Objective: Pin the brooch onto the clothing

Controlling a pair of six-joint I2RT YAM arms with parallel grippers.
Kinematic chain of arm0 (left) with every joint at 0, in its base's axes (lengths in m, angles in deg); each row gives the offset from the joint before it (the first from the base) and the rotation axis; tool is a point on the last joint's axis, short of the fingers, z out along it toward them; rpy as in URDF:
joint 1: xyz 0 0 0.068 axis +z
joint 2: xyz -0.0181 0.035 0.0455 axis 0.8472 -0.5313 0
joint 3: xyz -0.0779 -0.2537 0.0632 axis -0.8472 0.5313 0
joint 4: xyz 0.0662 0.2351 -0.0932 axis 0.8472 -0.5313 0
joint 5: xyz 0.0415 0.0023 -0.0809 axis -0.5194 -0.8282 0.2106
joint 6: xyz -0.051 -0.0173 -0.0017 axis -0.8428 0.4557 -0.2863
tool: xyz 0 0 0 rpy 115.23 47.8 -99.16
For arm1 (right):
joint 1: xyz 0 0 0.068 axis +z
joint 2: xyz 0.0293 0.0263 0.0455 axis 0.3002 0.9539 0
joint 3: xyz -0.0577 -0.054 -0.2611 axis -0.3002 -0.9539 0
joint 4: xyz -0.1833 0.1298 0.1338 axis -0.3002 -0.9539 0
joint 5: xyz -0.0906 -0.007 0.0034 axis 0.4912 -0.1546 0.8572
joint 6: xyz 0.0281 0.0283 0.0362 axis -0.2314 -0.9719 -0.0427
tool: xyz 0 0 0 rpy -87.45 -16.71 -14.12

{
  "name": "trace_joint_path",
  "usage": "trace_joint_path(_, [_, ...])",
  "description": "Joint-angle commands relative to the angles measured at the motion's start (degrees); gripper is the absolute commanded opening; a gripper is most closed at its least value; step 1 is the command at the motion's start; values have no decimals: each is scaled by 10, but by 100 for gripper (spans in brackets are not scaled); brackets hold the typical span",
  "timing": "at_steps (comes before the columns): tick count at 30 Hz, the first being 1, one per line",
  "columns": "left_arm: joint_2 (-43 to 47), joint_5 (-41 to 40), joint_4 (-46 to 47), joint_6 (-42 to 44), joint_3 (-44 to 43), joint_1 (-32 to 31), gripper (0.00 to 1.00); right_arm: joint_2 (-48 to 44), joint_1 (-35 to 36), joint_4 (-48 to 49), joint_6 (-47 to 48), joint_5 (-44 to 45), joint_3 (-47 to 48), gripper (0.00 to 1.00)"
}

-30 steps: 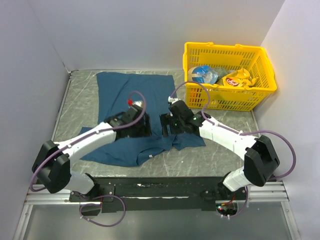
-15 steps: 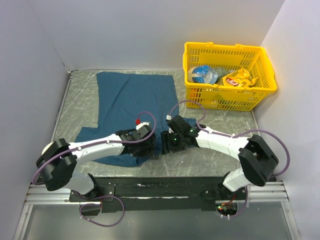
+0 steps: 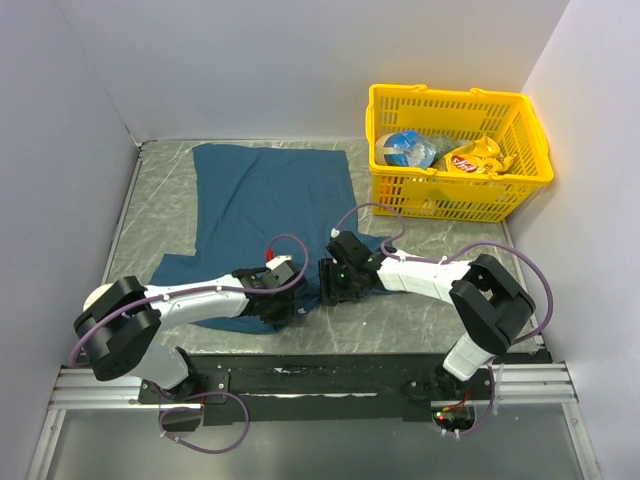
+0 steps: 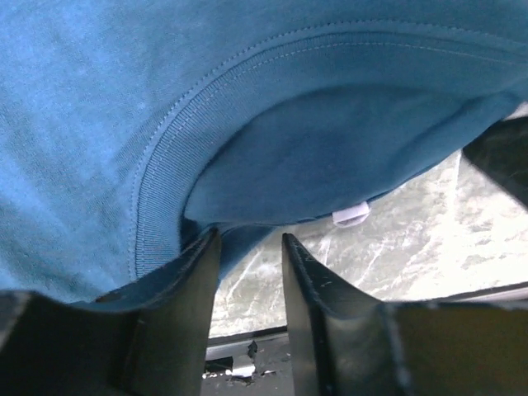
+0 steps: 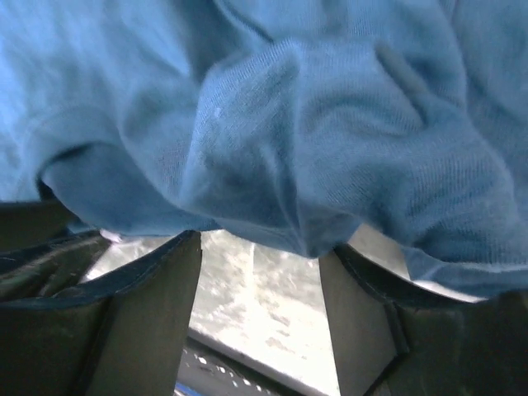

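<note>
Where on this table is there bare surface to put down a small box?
Free: the strip between the T-shirt and the left wall; the table between the basket and the right arm. Crowded: the near centre, where the left hand and right hand meet at the shirt's edge.

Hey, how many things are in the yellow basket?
3 in the yellow basket: a blue and white packet on the left, a clear plastic packet in the middle, a yellow snack bag on the right. More may lie hidden beneath.

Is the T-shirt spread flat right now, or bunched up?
Partly bunched: the T-shirt lies flat at its far end, but the near collar edge is rumpled into folds.
</note>
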Motion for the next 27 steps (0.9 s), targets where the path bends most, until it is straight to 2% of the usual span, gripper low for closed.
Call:
trace_joint_path(1, [-13,11,18,-20,11,-4,37,-1,1,46,-26,38,4,57])
trace_joint_path(4, [-16,16,18,-25,19,-4,31,9,1,42,-17,49,9,43])
trace_joint_path(5, [-16,16,17,-26,21,-4,30,8,1,42,-16,49,9,28])
trace_joint_path(7, [-20,16,13,-31,24,-4,22,5,1,36,-11,50,8,16])
trace_joint_path(8, [-20,15,12,-33,27,-3,19,0,1,29,-9,49,7,5])
trace_joint_path(9, [-21,15,11,-34,27,-4,16,-4,3,21,-6,49,6,2])
trace_joint_path(10, [-21,16,9,-38,29,-4,9,-8,4,15,0,48,6,1])
trace_joint_path(12, [-21,17,7,-41,33,-4,1,-29,8,-9,8,48,2,0])
trace_joint_path(20, [14,-1,-72,-58,22,-4,1,-107,46,-113,43,13,-8,0])
trace_joint_path(27, [71,-16,-146,-78,28,-3,1,-74,103,-193,57,-52,4,0])
